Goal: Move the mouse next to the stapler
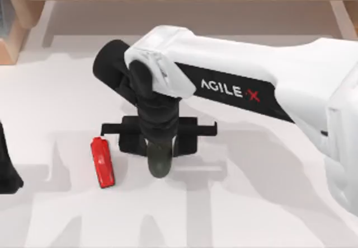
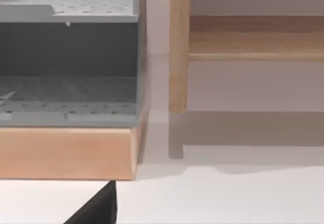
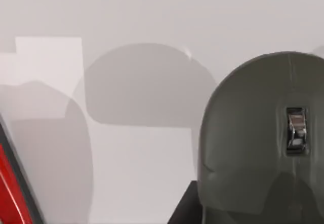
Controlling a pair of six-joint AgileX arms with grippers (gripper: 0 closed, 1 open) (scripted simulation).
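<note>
the right tool (image 1: 159, 147) is pinching the mouse (image 1: 159, 159) from above, just right of the stapler (image 1: 103, 162) on the white tabletop (image 1: 251, 203), with a narrow gap between the two. the risk, as i judge it, is the mouse sliding sideways on release and knocking the stapler, or the tool's wide black body clipping it. the right arm is reaching in from the right, wrist bent straight down. the left tool (image 1: 6, 169) is sitting parked at the tabletop's left edge; i cannot tell its state.
</note>
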